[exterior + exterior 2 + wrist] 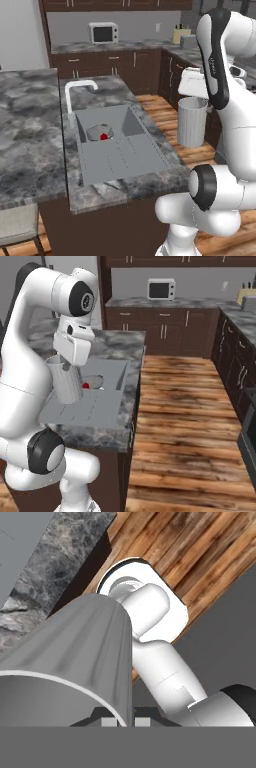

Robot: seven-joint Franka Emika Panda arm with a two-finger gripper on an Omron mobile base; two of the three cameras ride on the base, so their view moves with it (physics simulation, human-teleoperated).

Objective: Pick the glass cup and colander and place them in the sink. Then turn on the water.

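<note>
Ribbed grey glass cup (192,122) — veined marble counter (30,125)

Chunky glossy white arm (227,75), rounded link shells, black rings at the joints, boxy white wrist block.

Flat, even rendered light, moderately bright — no clear source direction. Shadows soft and faint: slight darkening inside the sink (145,150) basin and under the counter (30,145) overhang. No glare, only a mild sheen on the wood floor (190,421). All views slightly soft and low-res, edges jaggy. Hand view — the close glass cup (75,657) looks smooth grey, no lens distortion.
</note>
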